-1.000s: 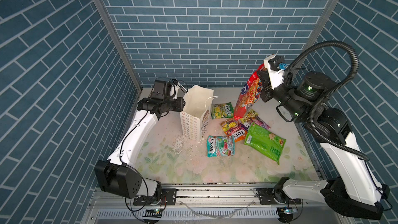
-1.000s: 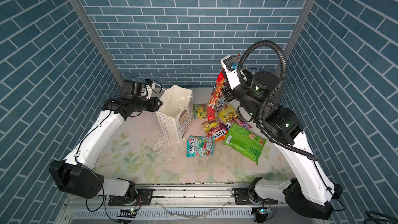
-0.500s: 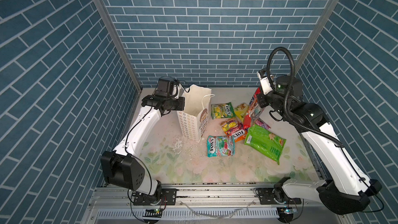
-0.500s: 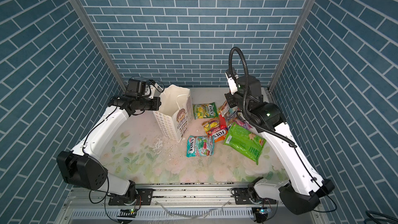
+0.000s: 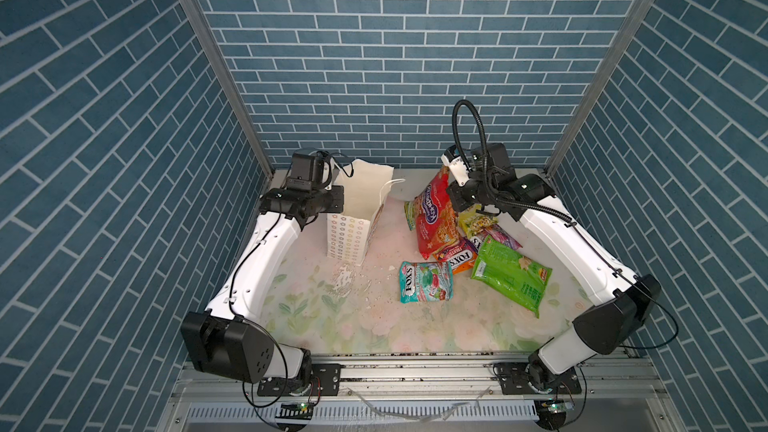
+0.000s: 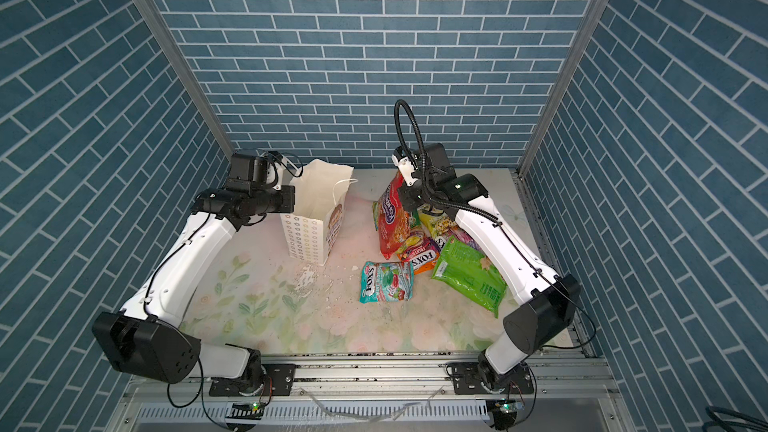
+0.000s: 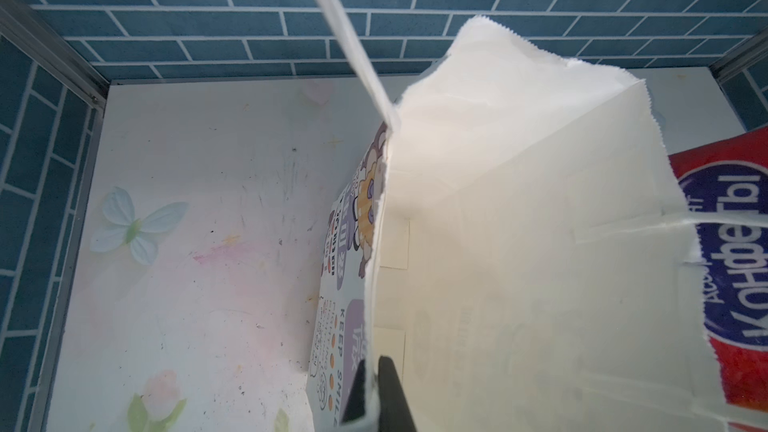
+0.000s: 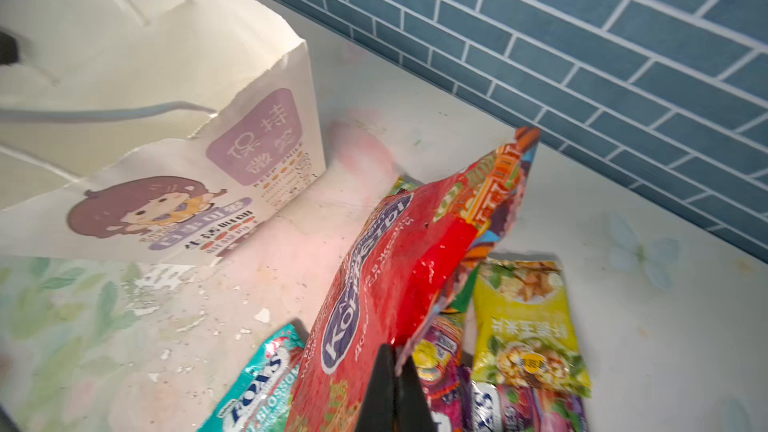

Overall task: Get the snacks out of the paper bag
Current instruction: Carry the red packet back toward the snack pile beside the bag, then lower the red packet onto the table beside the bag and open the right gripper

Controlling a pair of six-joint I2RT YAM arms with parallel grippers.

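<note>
right gripper (image 8: 395, 367): clamped shut on edge of red packet (image 8: 399, 268) | left gripper (image 7: 374, 371): pinched shut on rim of paper bag (image 7: 519, 243), which stands upright beside the other snacks (image 5: 513, 280) | step: packet is best lowered flat onto table (image 5: 332, 326) and released only once rested

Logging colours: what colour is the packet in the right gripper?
The packet is mainly red; the right wrist view shows it best.

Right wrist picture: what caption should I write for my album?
Right tool pinching the big red packet, paper bag standing nearby.
</note>
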